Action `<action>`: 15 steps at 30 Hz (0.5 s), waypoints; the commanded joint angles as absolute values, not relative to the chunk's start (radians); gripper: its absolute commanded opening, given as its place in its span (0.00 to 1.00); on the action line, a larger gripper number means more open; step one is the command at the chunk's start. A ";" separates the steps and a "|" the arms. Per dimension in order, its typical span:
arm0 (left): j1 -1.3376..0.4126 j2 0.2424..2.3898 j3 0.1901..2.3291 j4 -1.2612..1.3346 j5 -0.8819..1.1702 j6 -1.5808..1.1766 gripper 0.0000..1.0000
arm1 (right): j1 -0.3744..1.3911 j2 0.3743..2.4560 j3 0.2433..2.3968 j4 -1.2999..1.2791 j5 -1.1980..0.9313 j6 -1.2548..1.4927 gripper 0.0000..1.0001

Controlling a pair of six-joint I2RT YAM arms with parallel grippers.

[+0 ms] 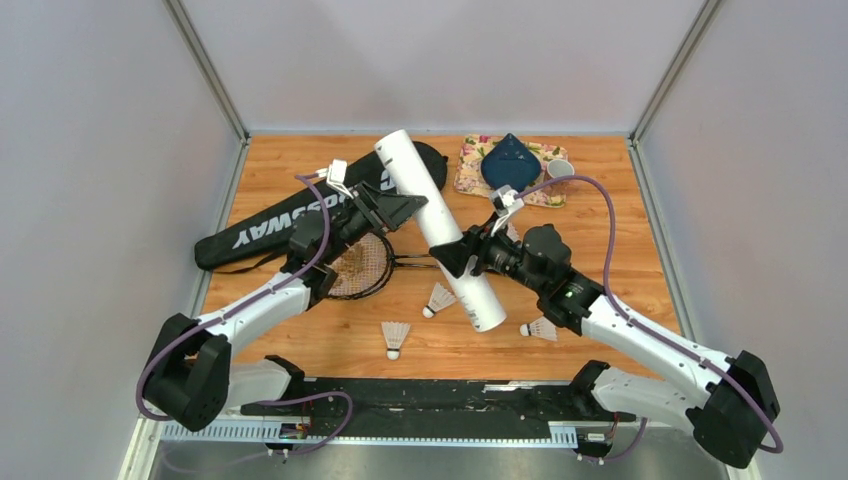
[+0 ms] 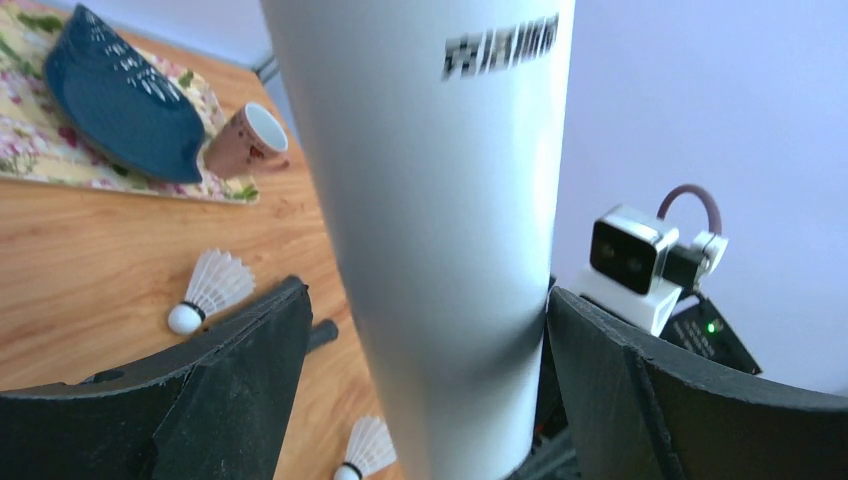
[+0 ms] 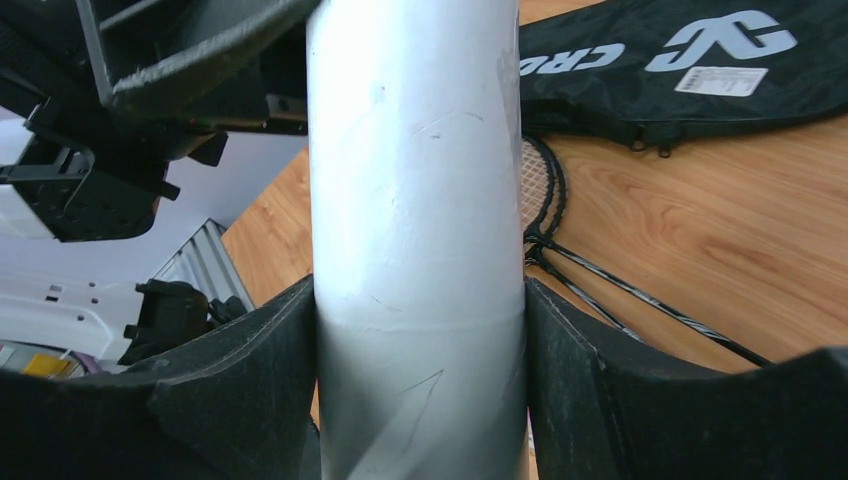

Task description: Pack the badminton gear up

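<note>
Seen from above, the white tube (image 1: 440,232) slants across the wooden table (image 1: 620,250). The right gripper (image 1: 455,256) is at the tube's nearer half and the left gripper (image 1: 413,205) at its farther half. The black CROSSWAY racket cover (image 1: 290,212) lies left of the tube, and a racket head (image 1: 360,266) rests just beside the cover. One shuttlecock (image 1: 440,298) sits just left of the tube's near end, a second shuttlecock (image 1: 395,336) farther left, and a third shuttlecock (image 1: 540,328) to its right. A floral tray (image 1: 470,178) carrying a blue cloth (image 1: 510,160) and a cup (image 1: 558,168) stands right of the tube's far end.

In the left wrist view, the left gripper's fingers straddle the tube wide apart. One rests against it, while a sliver of table shows between the tube and the other.

In the right wrist view, the right gripper's fingers press flat on both sides of the tube, holding it.
</note>
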State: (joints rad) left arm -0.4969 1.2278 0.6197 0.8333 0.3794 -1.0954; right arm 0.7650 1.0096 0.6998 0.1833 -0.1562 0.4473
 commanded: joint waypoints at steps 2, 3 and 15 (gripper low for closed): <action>-0.500 1.210 0.647 0.955 0.331 -1.106 0.95 | 0.813 1.035 0.718 0.348 -0.136 0.469 0.36; -0.499 1.219 0.653 0.995 0.347 -1.120 0.95 | 0.818 1.038 0.719 0.353 -0.133 0.469 0.36; -0.495 1.126 0.756 0.650 0.446 -0.924 0.66 | 0.879 1.111 0.764 0.312 -0.097 0.469 0.67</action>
State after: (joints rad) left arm -0.4923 1.2083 0.6388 0.8536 0.3798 -1.0908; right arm 0.8639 1.1011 0.7013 0.2855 -0.1360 0.4675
